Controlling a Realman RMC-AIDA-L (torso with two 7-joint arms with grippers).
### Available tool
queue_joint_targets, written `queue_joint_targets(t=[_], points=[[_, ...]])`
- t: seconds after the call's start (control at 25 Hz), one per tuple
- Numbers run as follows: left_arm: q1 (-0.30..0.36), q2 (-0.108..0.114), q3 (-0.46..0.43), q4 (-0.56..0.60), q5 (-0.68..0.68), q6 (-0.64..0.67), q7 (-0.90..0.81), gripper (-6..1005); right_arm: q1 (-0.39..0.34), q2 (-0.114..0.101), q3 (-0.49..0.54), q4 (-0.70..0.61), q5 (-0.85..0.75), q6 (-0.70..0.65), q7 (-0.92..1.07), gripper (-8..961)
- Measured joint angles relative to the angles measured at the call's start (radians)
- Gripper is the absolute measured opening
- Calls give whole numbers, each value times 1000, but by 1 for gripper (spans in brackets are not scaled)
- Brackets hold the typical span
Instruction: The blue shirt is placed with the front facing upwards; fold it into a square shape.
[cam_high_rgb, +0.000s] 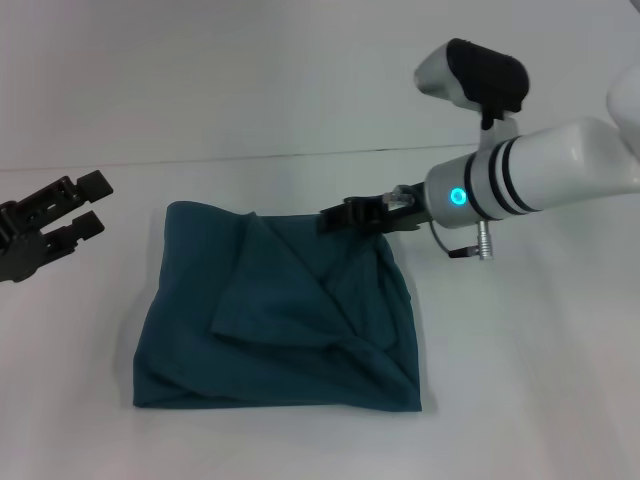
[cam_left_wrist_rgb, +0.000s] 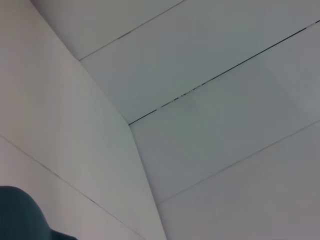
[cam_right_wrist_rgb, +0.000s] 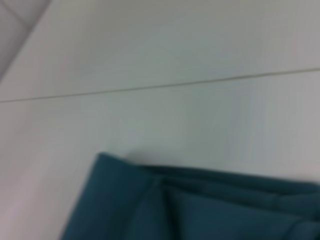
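From my station the head view shows the blue shirt (cam_high_rgb: 275, 320) lying on the white table (cam_high_rgb: 520, 380), already gathered into a roughly square bundle in the middle of the work area. Its folds are loose: one flap crosses the top diagonally, creases run toward the near right corner, and only plain teal cloth is showing. The right gripper (cam_high_rgb: 335, 216) reaches in from the right on its white arm (cam_high_rgb: 560, 170), a lit blue ring on the wrist, and its dark fingertips sit at the far edge of the bundle, toward its far right corner. They are partly open there, but I cannot tell whether they have cloth between them or merely rest against it. The right wrist view shows the layered edge of the shirt (cam_right_wrist_rgb: 200, 210) against the bare tabletop, none of that arm's own fingers in frame. The left gripper (cam_high_rgb: 88, 208) hangs off to the left of the shirt, well apart from it, its two black fingers (cam_high_rgb: 95, 184) spread with a visible gap and nothing between them. The left wrist view is mostly pale wall panels, with a small patch of teal fabric (cam_left_wrist_rgb: 20, 217) in one corner.
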Motion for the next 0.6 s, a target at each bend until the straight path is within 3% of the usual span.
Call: queue_joint_targets(t=[0.32,0.44,0.6], points=[[-1,1,2,-3,4,-5,-2,803,-18,-18,-17,-23,-19,66,18,673],[-6,6,31,1,22,-2,-28,798,-37,-33,-13,-99,-16,-48,18,673],[-19,12,115,28,80,7,-130,792,-102,-61,12,-298,6,-307,34,673]])
